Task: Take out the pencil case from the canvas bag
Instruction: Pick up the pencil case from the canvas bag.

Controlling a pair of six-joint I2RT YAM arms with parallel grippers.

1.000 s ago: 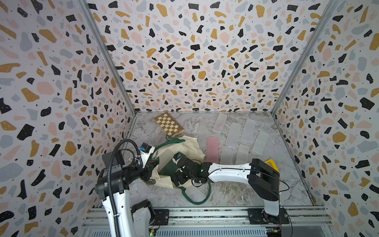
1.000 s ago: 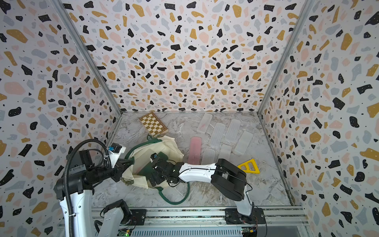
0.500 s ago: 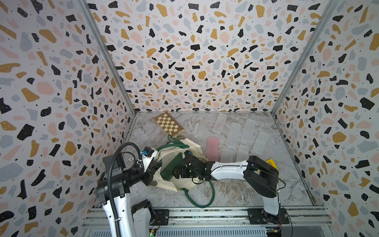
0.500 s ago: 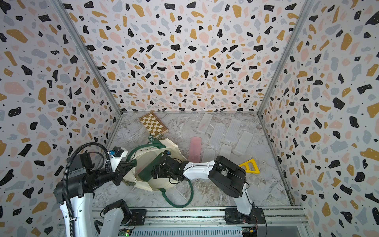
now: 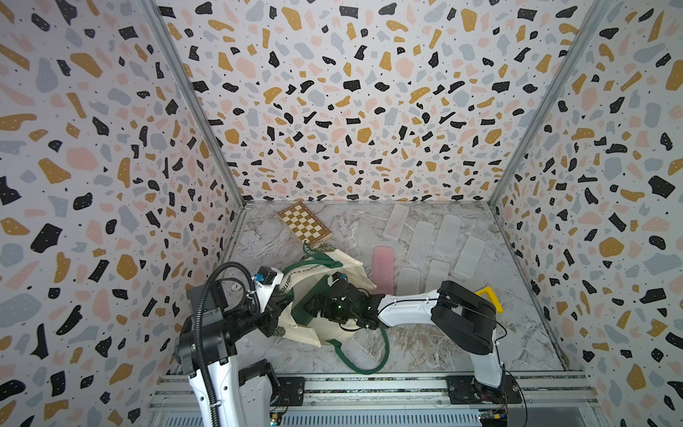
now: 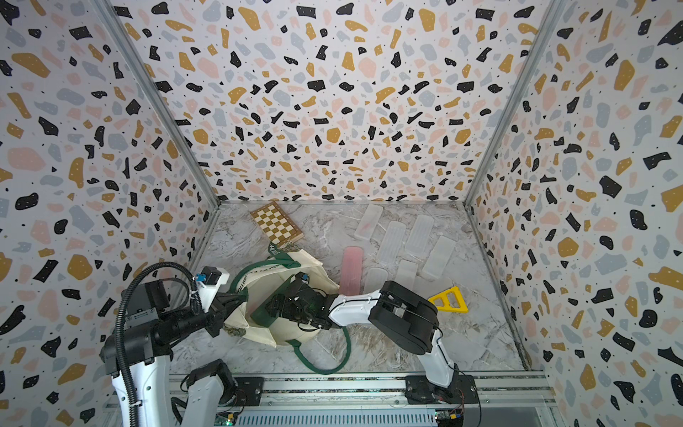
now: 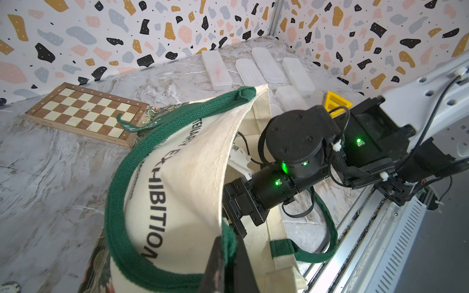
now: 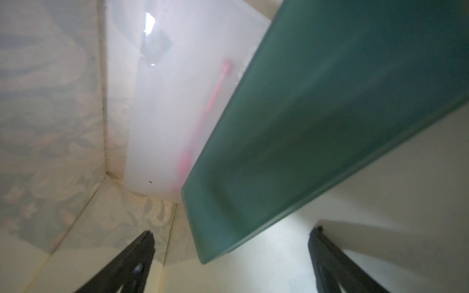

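Holding the mouth open looks like the left gripper's [image 7: 229, 256] whole job. Its fingers are pressed together on the upper lip of the canvas bag [image 5: 347, 264], right at the green strap, and the raised fabric arches like a tent so the other arm has room underneath. Taking the back wall as twelve in a top view, the bag lies at about nine o'clock on the marble table [image 5: 425, 344]. Its mouth faces roughly three, which would explain why the right arm enters from that side. The right gripper [image 8: 232, 230] is well inside the bag, with its fingers spread wide and gripping nothing. In the right wrist view the near end of a frosted green pencil case [image 8: 317, 126] lies just ahead, between the two fingers, with no contact I can make out. A milky translucent case [image 8: 172, 101] with something pink in it rests beyond, against the bag's inner seam. I judge the wide spread is meant to straddle the green case before closing. Outside the bag, a pink case [image 5: 383, 270] lies near the table's centre, several clear cases [image 5: 419, 242] around one o'clock, and the chessboard [image 5: 303, 223] at eleven.
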